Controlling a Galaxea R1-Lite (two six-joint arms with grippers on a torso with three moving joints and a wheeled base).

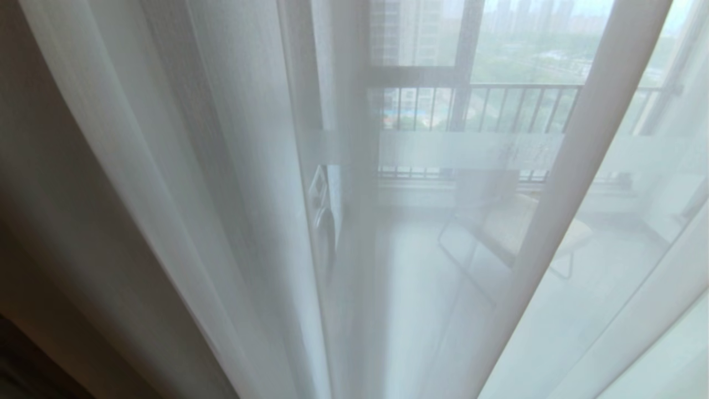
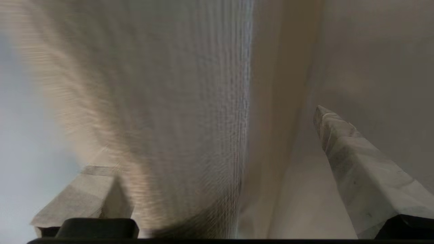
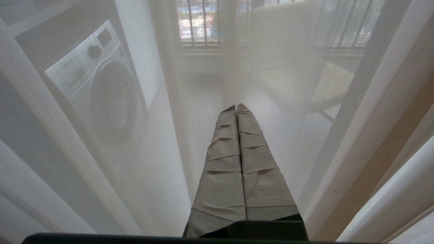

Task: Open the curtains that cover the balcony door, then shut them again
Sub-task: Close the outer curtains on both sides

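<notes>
- The curtains (image 1: 183, 183) fill the head view: white sheers hang in long folds across the whole picture, with a band of thicker beige-grey fabric (image 1: 50, 233) at the far left edge.
- Neither arm shows in the head view.
- Through the sheers the balcony door (image 1: 465, 66) appears as dark framing with a frosted white band (image 1: 471, 149) running level across the glass; beyond it stand a barred railing (image 1: 498, 105) and a chair (image 1: 509, 233) on the balcony floor.
- The left gripper (image 2: 210, 139) has its two wrapped fingers (image 2: 359, 173) spread wide apart.
- A fold of the woven beige-grey curtain (image 2: 162, 112) hangs in the gap between those fingers, nearer the one that is partly hidden behind the cloth; the fabric looks blurred.
- Whether the fabric touches either finger I cannot tell; nothing is pinched.
- The right gripper (image 3: 236, 107) has its fingers pressed together, tip against tip, holding nothing.
- It points at the sheer curtain (image 3: 162, 142), which hangs just ahead of the fingertips and drapes along both sides of the gripper; contact cannot be judged.
- Behind the sheers in the right wrist view are a washing machine (image 3: 98, 88) to one side, the railing bars and the chair.
</notes>
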